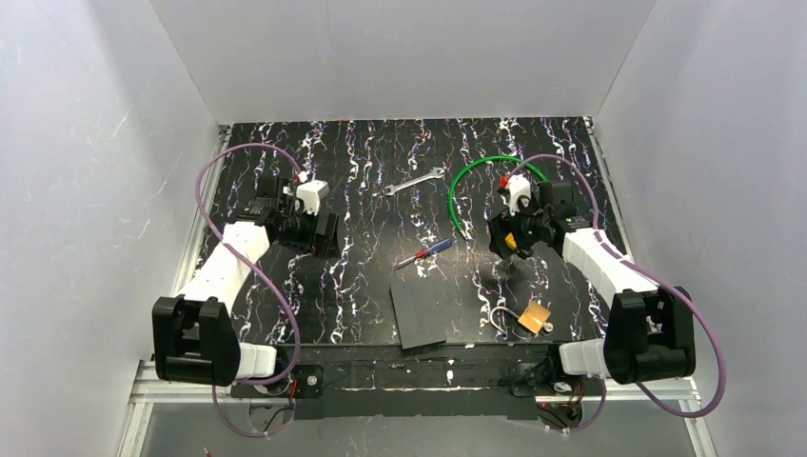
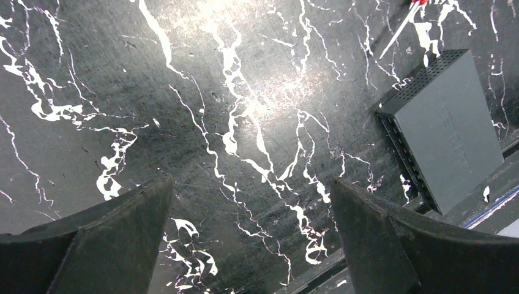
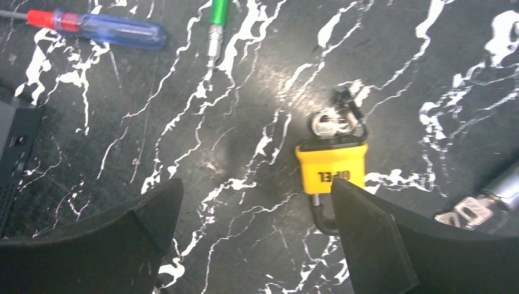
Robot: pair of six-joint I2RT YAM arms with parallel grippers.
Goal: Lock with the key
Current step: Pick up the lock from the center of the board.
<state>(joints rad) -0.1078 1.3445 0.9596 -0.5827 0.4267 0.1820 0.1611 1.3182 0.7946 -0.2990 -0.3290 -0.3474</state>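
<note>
Nearest, a square brass padlock (image 1: 535,317) lies by the table's (image 1: 371,152) front edge, with a flat dark grey box (image 1: 419,314) at its 9 o'clock. Beyond them the right gripper (image 3: 256,190) hangs over a yellow padlock with its keys, fingers spread wide and grasping nothing.

In the right wrist view this padlock lies flat on the black, white-veined surface, its long axis running 12 to 6. It has a chunky yellow body in the middle, silvery metal and a ring at the 12 end, and a curved black piece at the 6 end. It sits just inside the finger (image 3: 379,245) at 3 o'clock, whose tip overlaps the body's edge; whether they touch cannot be told.

A screwdriver (image 3: 98,27) with a red-and-clear-blue handle lies well apart at 10 o'clock, and a green cable's (image 3: 217,15) metal end at 12.

The left gripper (image 2: 251,184) is also spread and empty over bare table, the box at its 3 o'clock.

Farthest are a steel wrench (image 1: 411,181) and the cable's loop.
</note>
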